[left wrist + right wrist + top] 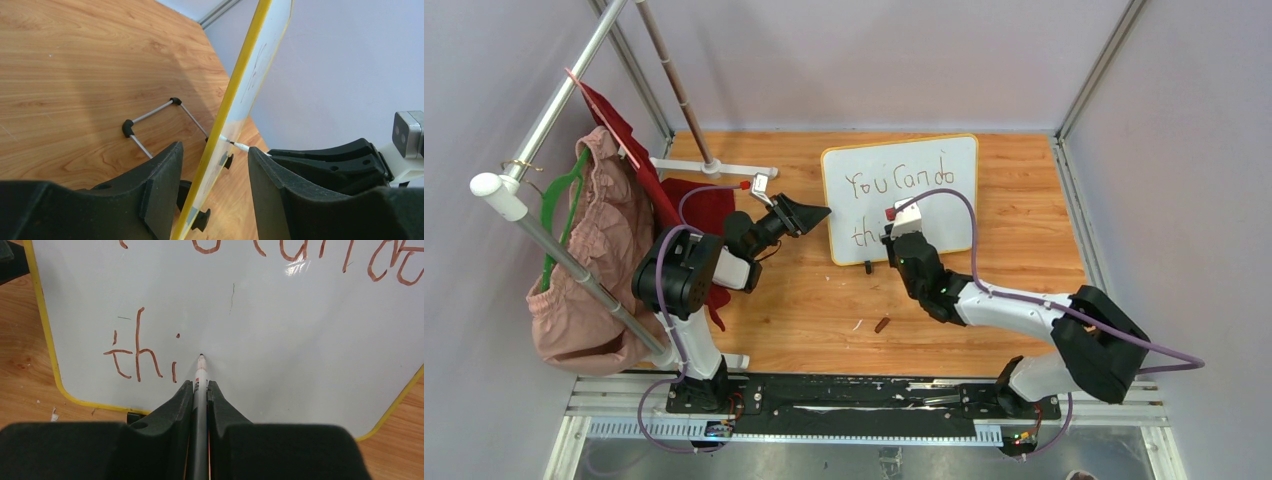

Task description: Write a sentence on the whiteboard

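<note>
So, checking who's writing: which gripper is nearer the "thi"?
Right: the right gripper holds the marker beside "thi"; the left gripper straddles the whiteboard's left edge.

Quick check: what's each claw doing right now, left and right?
Left claw: open, straddling the whiteboard edge, gaps visible on both sides.
Right claw: shut on the marker, its tip at the whiteboard.

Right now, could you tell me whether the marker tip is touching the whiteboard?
Touching: the left wrist view, edge-on, shows the marker tip meeting the whiteboard gaplessly.
</note>
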Motion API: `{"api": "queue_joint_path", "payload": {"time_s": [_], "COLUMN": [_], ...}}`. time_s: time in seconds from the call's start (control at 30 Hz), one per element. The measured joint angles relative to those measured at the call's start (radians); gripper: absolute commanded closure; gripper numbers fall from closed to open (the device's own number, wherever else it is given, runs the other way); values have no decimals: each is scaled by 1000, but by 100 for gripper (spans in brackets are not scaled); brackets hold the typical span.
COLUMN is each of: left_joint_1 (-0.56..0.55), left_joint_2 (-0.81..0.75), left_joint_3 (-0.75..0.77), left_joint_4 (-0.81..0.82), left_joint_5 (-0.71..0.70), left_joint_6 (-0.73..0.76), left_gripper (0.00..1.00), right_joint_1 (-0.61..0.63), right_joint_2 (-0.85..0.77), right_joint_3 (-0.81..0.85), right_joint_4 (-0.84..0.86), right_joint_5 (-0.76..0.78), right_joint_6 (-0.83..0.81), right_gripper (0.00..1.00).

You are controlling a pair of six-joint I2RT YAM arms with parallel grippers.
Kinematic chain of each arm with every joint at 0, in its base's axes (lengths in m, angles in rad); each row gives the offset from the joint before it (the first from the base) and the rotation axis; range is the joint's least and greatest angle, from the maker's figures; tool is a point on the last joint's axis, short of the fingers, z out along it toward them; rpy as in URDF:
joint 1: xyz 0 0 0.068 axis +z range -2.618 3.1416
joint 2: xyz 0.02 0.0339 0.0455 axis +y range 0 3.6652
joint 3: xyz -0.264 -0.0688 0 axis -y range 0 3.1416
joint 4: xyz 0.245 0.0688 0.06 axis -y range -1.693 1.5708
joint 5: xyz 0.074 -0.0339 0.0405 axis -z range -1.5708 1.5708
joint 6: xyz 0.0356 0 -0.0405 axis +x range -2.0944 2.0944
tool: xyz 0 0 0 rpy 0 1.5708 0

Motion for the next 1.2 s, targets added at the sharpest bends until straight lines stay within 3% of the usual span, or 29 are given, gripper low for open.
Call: {"api": "queue_joint_path", "payload": {"time_s": [1.2], "left_joint_1": [0], "left_joint_2": [0], "left_joint_3": [0], "left_joint_4": [0], "left_joint_5": [0], "left_joint_6": [-3], "left_gripper": [44], "right_joint_1": [0], "right_joint_2": [17], "right_joint_3": [29], "right_joint_4": [-38], "right_joint_5": [-57], "right_joint_6": [31], "right_gripper": [100]}}
